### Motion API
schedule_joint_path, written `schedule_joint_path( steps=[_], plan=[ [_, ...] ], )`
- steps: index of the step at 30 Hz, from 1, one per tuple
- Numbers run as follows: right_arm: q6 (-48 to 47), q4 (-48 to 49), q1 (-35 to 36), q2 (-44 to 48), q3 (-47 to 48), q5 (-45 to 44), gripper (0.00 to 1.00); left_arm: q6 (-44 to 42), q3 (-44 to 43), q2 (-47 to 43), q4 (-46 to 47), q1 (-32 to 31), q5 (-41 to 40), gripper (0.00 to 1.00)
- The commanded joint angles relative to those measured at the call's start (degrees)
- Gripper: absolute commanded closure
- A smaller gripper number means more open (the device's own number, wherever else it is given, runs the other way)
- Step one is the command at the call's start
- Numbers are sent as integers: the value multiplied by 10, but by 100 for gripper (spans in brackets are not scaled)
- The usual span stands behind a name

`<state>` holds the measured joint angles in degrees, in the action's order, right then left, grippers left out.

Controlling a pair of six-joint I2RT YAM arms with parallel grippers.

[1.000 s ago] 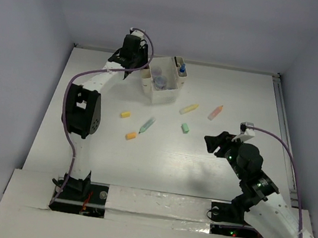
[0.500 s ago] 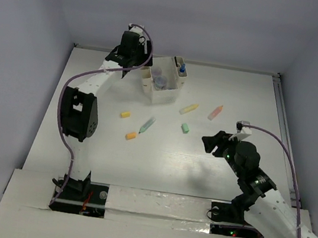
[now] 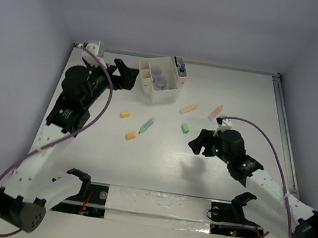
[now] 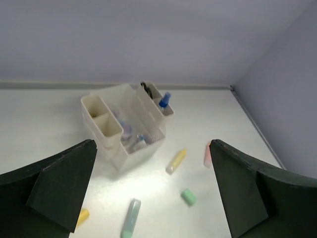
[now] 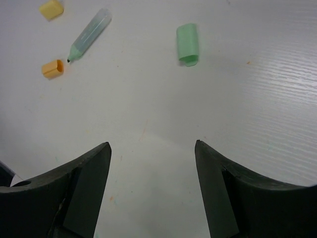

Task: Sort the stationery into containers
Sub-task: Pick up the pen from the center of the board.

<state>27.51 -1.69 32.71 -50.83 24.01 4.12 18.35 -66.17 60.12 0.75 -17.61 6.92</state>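
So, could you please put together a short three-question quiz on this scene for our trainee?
1. True or false: the blue-capped bottle stands inside the organizer.
2. Which thing lies nearest the right gripper? A: the green block. B: the blue-capped bottle. C: the organizer.
3. Fill in the missing word: the left gripper and the right gripper both have their jaws ____ and hold nothing.

Key: 1 true; 2 A; 3 open.
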Motion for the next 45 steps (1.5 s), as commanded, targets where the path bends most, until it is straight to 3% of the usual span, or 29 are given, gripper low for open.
schedule_joint_path(
  steps=[1,6,9,13,15,19,23,26,29,31,38,45],
  plan=[
    [-19,35,10,-23,53,43,25,6,92,-80,-30,-4,21,1],
    [-18,-1,16,-71,104,-7,22,-20,194,-197,-86,-4,-5,1],
    [-4,-15,16,-108,145,-93,21,-23,242,-259,-95,-4,-11,1],
    [-17,-50,16,-201,231,-202,21,-24,249,-311,-102,-4,-1,1],
    [-17,-59,2,-247,278,-215,23,-24,252,-326,-99,-10,10,1],
    [2,-62,-26,-354,342,-192,28,-28,253,-347,-95,-16,20,1],
    [6,-90,-34,-463,415,-227,36,-30,255,-345,-92,-21,43,1],
    [12,-98,-45,-503,455,-222,31,-30,254,-346,-94,-28,42,1],
    [22,-96,-57,-545,486,-206,19,-31,254,-352,-95,-41,41,1],
    [30,-99,-57,-578,503,-195,18,-32,254,-352,-95,-52,42,1],
    [35,-105,-63,-653,568,-198,18,-33,253,-349,-98,-62,37,1],
    [25,-125,-63,-690,607,-219,30,-34,252,-348,-100,-67,33,1]
  ],
)
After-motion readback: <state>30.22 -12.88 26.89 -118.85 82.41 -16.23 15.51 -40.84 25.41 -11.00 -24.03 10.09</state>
